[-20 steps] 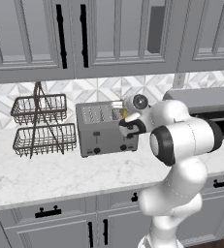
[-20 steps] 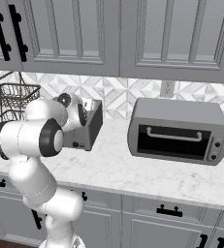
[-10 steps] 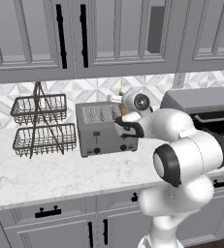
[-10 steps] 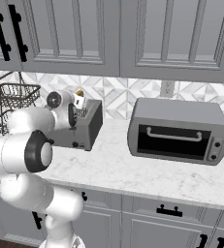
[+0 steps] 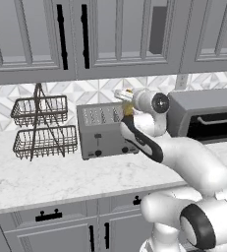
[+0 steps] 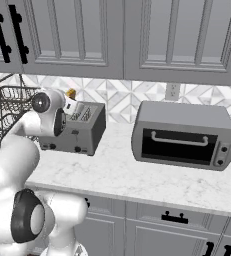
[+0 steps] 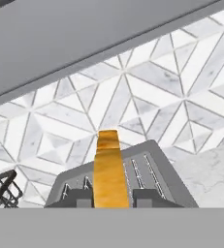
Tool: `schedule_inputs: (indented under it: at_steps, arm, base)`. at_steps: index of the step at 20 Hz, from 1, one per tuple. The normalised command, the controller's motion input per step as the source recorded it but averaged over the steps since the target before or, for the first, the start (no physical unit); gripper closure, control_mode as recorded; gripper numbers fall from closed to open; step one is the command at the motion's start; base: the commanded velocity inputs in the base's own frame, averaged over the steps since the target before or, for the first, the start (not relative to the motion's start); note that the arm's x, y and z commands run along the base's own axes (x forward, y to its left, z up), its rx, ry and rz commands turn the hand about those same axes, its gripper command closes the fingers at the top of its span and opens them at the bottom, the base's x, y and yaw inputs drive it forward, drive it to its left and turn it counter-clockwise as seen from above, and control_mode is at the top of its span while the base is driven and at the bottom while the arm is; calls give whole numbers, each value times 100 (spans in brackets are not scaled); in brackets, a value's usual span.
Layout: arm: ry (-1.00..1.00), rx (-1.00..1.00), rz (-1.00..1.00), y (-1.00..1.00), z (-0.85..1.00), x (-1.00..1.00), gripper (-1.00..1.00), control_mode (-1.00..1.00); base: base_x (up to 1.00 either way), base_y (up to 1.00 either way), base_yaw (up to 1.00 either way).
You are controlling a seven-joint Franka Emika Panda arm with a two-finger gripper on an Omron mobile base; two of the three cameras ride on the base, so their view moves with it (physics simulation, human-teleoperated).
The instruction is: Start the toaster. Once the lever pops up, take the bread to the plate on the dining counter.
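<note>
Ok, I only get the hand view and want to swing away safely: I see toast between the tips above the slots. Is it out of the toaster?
Observer: In the right base view the bread, pinched in the claw, has its top well above the toaster. The hand hides its lower edge.
Operator: Anything to the toaster's right?
Observer: A toaster oven stands there on the same counter, apart from it.
Operator: And to its left?
Observer: A two-tier wire basket rack, also apart from it.
</note>
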Motion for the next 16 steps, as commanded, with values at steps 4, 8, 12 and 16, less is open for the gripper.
schedule_inputs:
  at_steps: [4, 8, 12, 16]
  arm:
    - [31, 7, -1, 0, 41, -100, 100, -100]
    - [30, 2, -1, -1, 22, -100, 100, -100]
    - [14, 0, 0, -16, 19, -100, 100, -100]
    - [13, 0, 0, -40, 27, -100, 100, -100]
  base:
    - [0, 0, 0]
    - [0, 0, 0]
    - [0, 0, 0]
    - [0, 0, 0]
